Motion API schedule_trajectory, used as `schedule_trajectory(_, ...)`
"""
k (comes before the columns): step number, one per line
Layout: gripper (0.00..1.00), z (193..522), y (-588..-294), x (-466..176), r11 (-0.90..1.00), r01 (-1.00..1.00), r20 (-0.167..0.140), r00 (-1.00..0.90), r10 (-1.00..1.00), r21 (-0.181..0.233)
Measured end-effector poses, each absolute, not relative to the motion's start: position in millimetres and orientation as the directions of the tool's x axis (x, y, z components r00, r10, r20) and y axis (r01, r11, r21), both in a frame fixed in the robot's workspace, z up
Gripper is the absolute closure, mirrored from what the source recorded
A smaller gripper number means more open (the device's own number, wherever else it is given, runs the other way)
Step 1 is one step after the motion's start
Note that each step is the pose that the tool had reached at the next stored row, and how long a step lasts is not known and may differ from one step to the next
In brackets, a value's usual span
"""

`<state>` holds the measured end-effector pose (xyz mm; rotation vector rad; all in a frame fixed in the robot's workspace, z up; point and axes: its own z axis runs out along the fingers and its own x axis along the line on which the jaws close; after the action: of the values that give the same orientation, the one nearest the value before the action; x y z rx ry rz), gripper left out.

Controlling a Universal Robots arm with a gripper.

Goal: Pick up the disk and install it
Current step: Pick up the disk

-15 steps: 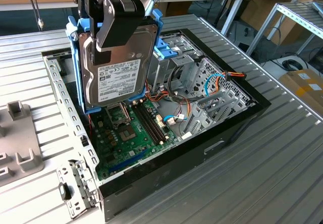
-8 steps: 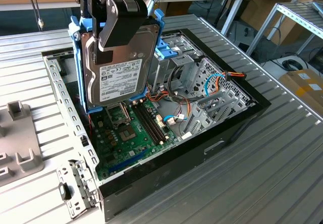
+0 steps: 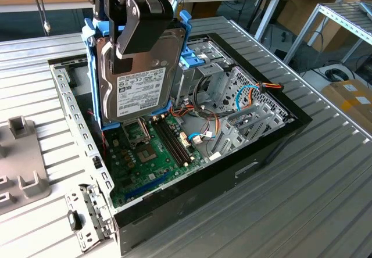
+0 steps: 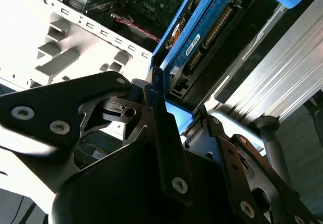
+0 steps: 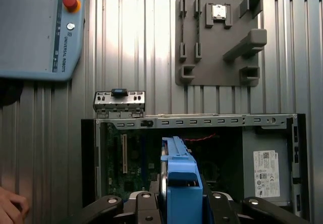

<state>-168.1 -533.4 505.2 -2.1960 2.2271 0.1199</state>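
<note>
The disk (image 3: pixel 142 92), a grey metal drive with a white label in a light-blue carrier, hangs upright over the open computer case (image 3: pixel 279 130), above the green motherboard (image 3: pixel 157 147). My black gripper (image 3: pixel 136 52) is shut on its upper part, one finger across the metal face. In the second wrist view the disk's (image 4: pixel 202 37) circuit-board side and blue rail run away from the gripper (image 4: pixel 189 118), whose fingers clamp the carrier's edge. In the first wrist view the carrier (image 5: pixel 181 178) stands edge-on between the fingers (image 5: pixel 146 209).
The case lies on a ribbed metal table (image 3: pixel 302 211), with a drive cage (image 3: pixel 203 66) and orange and blue cables (image 3: pixel 256 89) inside. A grey fixture plate (image 5: pixel 217 37), a loose metal bracket (image 5: pixel 118 103), a pendant (image 5: pixel 40 27) and a hand (image 5: pixel 10 206) lie beyond the case.
</note>
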Motion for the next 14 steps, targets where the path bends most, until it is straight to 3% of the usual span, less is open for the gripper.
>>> schedule_trajectory(14, 0.63, 505.1, -534.6, -164.3, 0.013, -0.999, -0.062, -0.016, -0.998, 0.046)
